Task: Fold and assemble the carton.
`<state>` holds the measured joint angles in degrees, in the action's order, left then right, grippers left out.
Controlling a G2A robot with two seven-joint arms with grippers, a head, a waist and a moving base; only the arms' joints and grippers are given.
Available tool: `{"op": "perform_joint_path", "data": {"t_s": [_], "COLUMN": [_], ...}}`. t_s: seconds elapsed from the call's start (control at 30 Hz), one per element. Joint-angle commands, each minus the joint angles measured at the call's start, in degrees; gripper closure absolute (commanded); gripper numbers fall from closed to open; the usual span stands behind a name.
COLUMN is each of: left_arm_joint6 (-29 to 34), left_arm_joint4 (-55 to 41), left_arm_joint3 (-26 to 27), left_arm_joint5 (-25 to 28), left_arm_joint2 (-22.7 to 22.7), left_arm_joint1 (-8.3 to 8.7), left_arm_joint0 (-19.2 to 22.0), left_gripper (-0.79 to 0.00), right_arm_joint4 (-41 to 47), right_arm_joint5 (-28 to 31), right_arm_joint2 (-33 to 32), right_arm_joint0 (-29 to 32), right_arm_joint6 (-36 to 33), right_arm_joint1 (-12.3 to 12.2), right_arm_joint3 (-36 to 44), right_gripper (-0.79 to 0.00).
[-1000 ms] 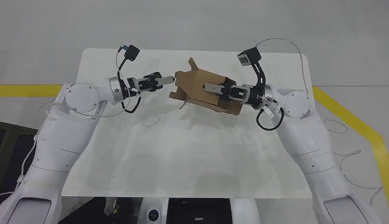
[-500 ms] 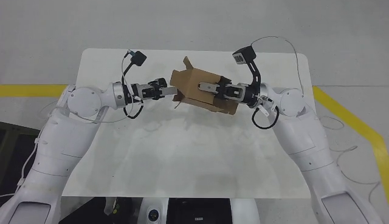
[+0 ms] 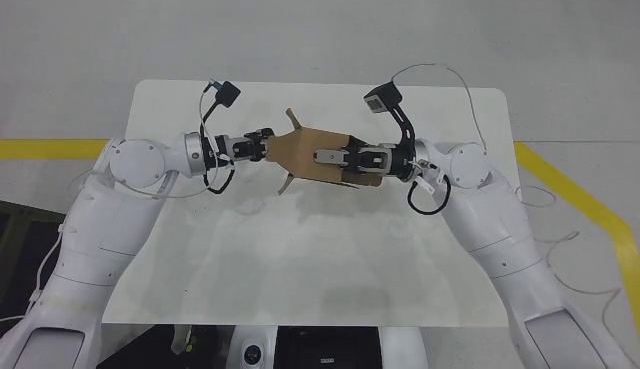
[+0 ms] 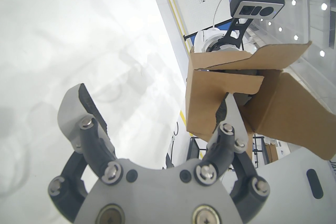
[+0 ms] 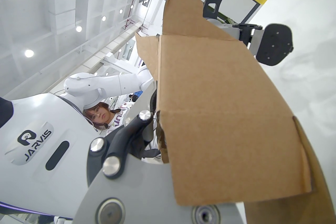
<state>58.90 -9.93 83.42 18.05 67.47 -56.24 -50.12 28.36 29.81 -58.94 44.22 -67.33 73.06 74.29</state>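
- Our right gripper is clamped on the carton. One finger lies along the outside of a wall panel, and we judge the other to be inside, hidden by the cardboard.
- The carton hangs above the table, between the two sets of fingers, with its end flaps splayed and not yet folded in.
- Our left gripper is spread wide and grips nothing. One of its fingers touches the end flap, and the other stands well apart from the board.
- We judge the carton light and stiff across its panels, but ready to hinge at the creases and easy to dent at raw edges.
- We would therefore hold it flat on a panel beside a crease, and push each flap at its middle.
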Motion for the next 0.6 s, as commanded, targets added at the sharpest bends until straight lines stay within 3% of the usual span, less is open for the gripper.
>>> {"op": "perform_joint_path", "data": {"t_s": [0.0,0.57], "left_arm_joint6": [0.04,-0.36], "left_arm_joint4": [0.09,0.34], "left_arm_joint3": [-0.08,-0.24], "left_arm_joint5": [0.03,0.16], "left_arm_joint2": [-0.10,-0.58], "left_arm_joint1": [-0.02,-0.17], "left_arm_joint0": [0.14,0.58], "left_gripper": [-0.785,-0.785], "right_arm_joint4": [0.16,0.95], "right_arm_joint5": [0.04,0.86], "right_arm_joint2": [0.32,1.94], "right_arm_joint0": [-0.28,-1.49], "right_arm_joint6": [-0.07,-0.17], "right_arm_joint1": [0.09,0.63], "right_arm_joint3": [-0.15,-1.02], "right_gripper": [0.000,0.000]}}
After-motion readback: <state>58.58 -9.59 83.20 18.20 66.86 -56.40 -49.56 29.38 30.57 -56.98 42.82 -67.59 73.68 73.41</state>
